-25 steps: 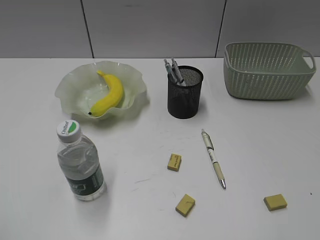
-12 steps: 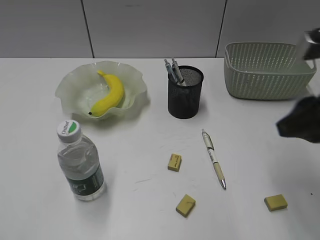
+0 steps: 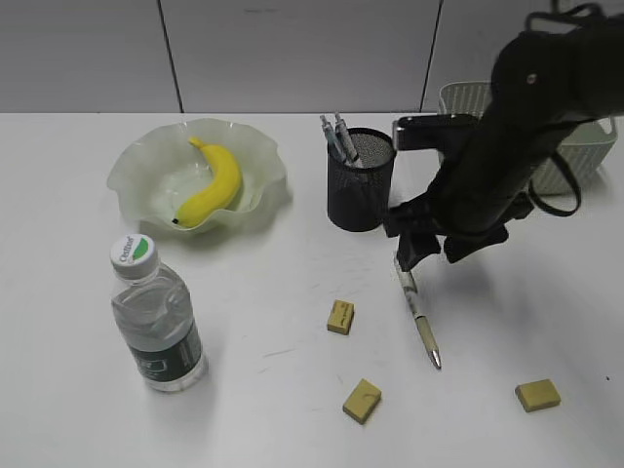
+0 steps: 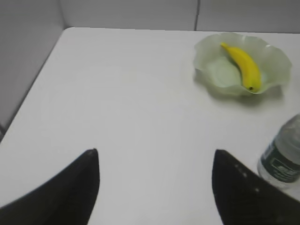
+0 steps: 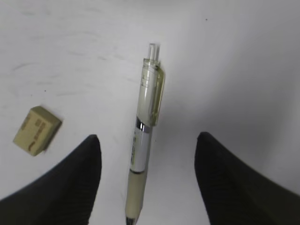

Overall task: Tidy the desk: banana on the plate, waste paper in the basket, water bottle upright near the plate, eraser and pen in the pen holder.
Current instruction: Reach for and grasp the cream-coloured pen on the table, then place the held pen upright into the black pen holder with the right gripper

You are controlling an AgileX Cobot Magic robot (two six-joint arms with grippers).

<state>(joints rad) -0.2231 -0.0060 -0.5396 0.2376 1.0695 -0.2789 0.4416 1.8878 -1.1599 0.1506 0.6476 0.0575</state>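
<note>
The desk (image 3: pixel 88 409) is a plain white tabletop. At its back right corner stands the basket (image 3: pixel 458 107), pale grey-green woven plastic, largely hidden behind the black right arm. Toward the back left sits the plate (image 3: pixel 132 171), a translucent pale green dish with a ruffled rim, and the bright yellow banana (image 3: pixel 216 185) with dark tips lies in it. Near the front left edge the water bottle (image 3: pixel 154 317) stands upright, clear with a dark green label and a white cap marked green; the cap's lettering is too small to read. The pen holder (image 3: pixel 360 180), a black mesh cup, stands at back centre with two pens in it. The pen (image 5: pixel 146 129), pale with a clear clip, lies flat on the desk mid-right. Three small yellow erasers (image 3: pixel 340 316) lie toward the front edge, their print illegible. The right gripper (image 5: pixel 147 180) hovers over the pen, fingers spread on either side, not touching. The left gripper (image 4: pixel 154 187) hangs over the bare left side, fingers wide apart, holding nothing.
</note>
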